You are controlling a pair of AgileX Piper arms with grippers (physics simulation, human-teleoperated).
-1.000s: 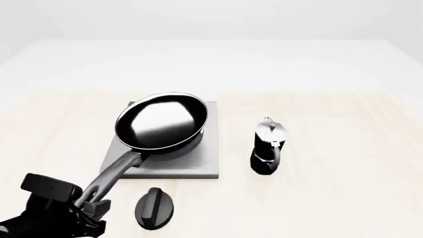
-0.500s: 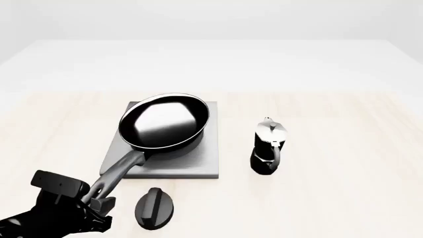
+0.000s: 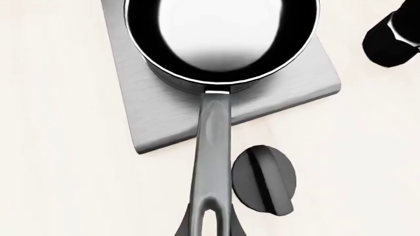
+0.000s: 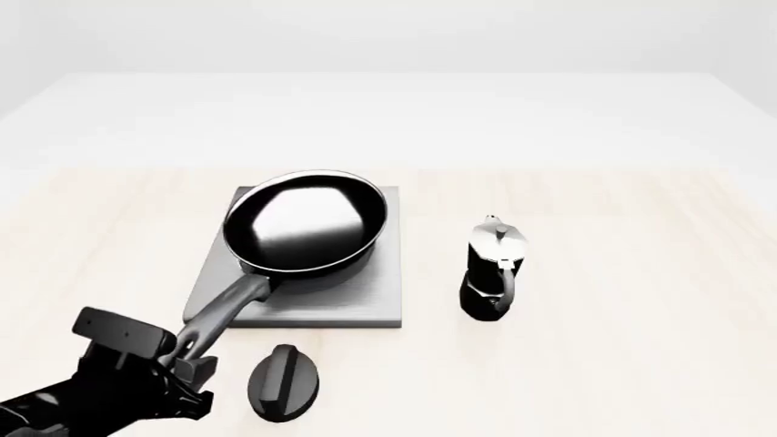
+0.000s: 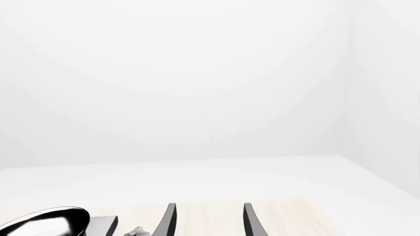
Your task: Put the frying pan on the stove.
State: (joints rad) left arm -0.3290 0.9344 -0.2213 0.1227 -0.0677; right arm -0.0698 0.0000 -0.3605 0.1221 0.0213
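Note:
The black frying pan [image 4: 306, 223] lies over the grey square stove [image 4: 364, 296], covering its rings. Its long handle [image 4: 225, 308] slants back toward the near left. My left gripper [image 4: 182, 358] is shut on the end of that handle. In the left wrist view the pan [image 3: 222, 34] lies over the stove [image 3: 157, 113], and the handle [image 3: 213, 147] runs down into the gripper [image 3: 208, 227]. Whether the pan's base touches the plate cannot be told. My right gripper [image 5: 208, 207] is out of the front view. Its own camera shows it open, held high, with nothing between the fingers.
A black-and-silver moka pot [image 4: 492, 270] stands upright to the right of the stove. A black oval knob [image 4: 286, 382] lies on the table just in front of the stove, beside the left gripper, and shows as the knob [image 3: 264, 179] next to the handle.
The pan has shifted a little to the right and farther over the stove. My left gripper has followed, moving right and forward with the handle in it.

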